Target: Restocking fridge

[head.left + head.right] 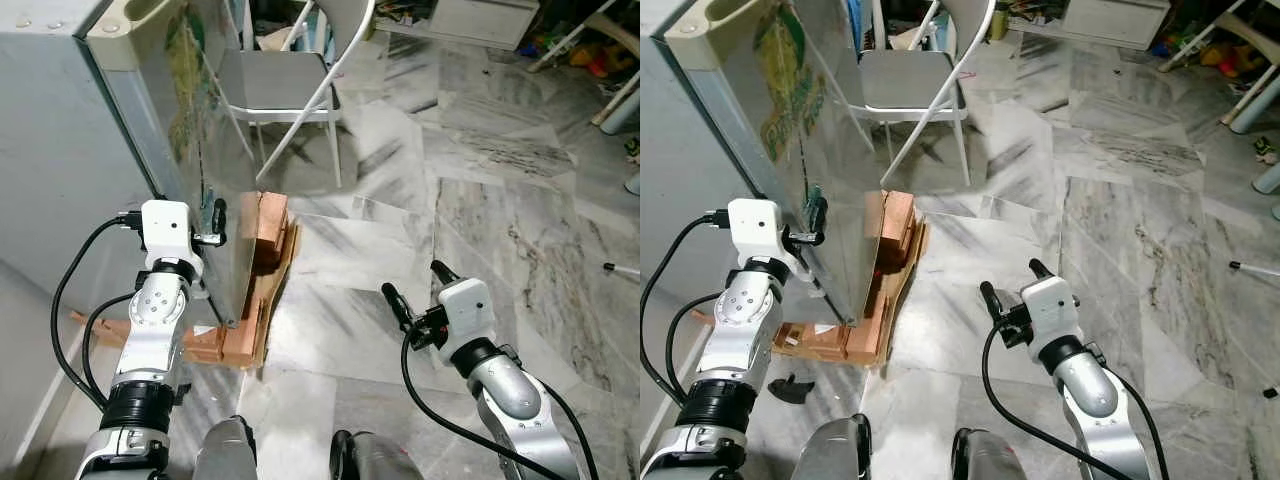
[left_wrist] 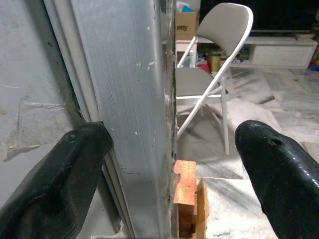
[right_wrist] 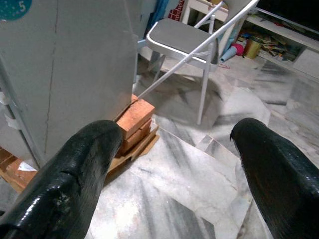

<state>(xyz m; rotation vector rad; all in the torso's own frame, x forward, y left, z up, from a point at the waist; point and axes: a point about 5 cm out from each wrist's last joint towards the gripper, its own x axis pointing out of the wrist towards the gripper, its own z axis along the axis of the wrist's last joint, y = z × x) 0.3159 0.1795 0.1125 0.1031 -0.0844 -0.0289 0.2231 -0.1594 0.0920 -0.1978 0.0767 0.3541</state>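
Early stage: left gripper (image 1: 214, 222) spread open astride the tall silver fridge door's (image 2: 130, 99) edge, right gripper (image 1: 415, 287) empty, nothing stocked.

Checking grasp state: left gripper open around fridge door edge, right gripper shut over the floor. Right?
Not quite: the right gripper is open, fingers spread over the marble floor, per the right wrist view. Left gripper does straddle the fridge door edge, open.
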